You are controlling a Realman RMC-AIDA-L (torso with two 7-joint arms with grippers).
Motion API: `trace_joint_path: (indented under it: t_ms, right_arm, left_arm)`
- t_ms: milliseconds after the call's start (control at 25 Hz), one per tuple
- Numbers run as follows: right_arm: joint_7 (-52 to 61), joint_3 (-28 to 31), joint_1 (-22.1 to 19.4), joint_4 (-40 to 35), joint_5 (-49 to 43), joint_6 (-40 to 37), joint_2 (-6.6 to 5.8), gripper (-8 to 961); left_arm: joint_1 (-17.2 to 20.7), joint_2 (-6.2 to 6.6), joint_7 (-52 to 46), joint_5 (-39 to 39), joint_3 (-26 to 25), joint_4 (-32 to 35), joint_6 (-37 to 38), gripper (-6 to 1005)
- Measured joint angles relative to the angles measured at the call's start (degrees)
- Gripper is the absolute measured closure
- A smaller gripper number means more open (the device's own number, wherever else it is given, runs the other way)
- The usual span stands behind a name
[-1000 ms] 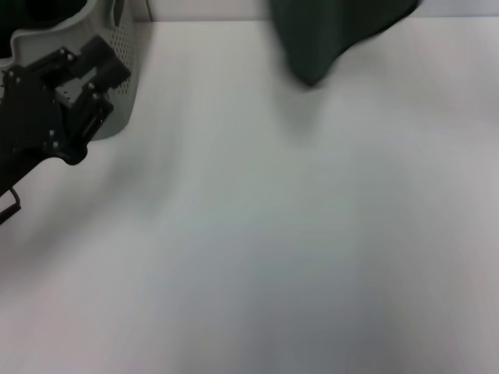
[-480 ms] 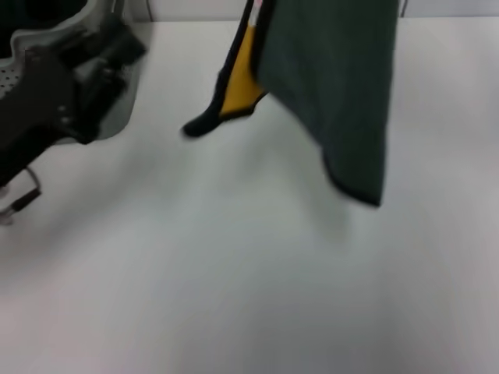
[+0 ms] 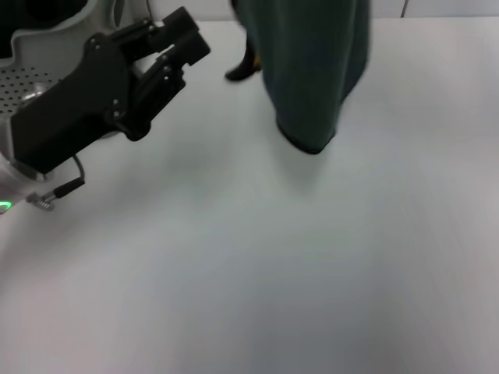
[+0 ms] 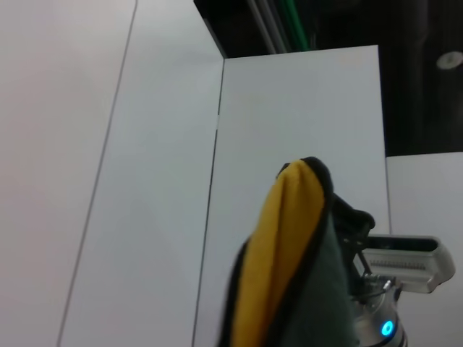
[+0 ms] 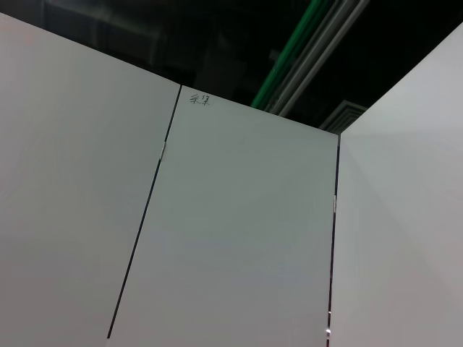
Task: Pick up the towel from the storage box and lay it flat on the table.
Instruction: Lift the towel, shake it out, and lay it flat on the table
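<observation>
I see the towel (image 3: 312, 70) hanging above the table (image 3: 257, 265), top end out of head view, low tip near the surface. Left gripper (image 3: 183, 43) sits beside it w/ a clear gap, over the storage box (image 3: 39, 58) edge; jaws look spread, holding nothing. Right gripper: can't see it in head view.

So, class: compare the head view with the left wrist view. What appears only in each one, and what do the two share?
Only the head view shows the broad white table, the pale grey-green perforated plastic storage box at its far left, and the black left gripper raised over the table beside the box. Of the two, only the left wrist view shows the tops of upright white wall panels, a dark ceiling, and a broad yellow underside of the cloth. Both show the dark green soft towel hanging, off the table, its holder in sight only in the left wrist view.
</observation>
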Motion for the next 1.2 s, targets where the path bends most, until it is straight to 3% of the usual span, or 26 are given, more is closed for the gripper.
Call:
trace_joint_path:
  t_ms: [440, 640, 840, 1200]
  right_arm:
    - [1.5, 0.1, 0.2, 1.5, -0.2, -2.9, -0.89, 897]
    - [1.6, 0.1, 0.3, 1.5, -0.2, -3.2, -0.67, 893]
    - [1.7, 0.2, 0.6, 1.6, -0.1, -3.0, -0.66, 889]
    - [1.8, 1.5, 0.7, 1.8, 0.2, -2.7, -0.41, 882]
  left_arm:
    - [-4.7, 0.10, -4.6, 0.2, -0.2, -3.4, -1.3, 637]
    - [-6.0, 0.33, -9.5, 3.8, -0.1, -3.2, -1.1, 625]
    - [-6.6, 0.20, -10.4, 6.9, 0.2, -3.2, 0.6, 498]
    - [-7.2, -0.31, -10.7, 7.1, 2.8, -3.5, 3.3, 509]
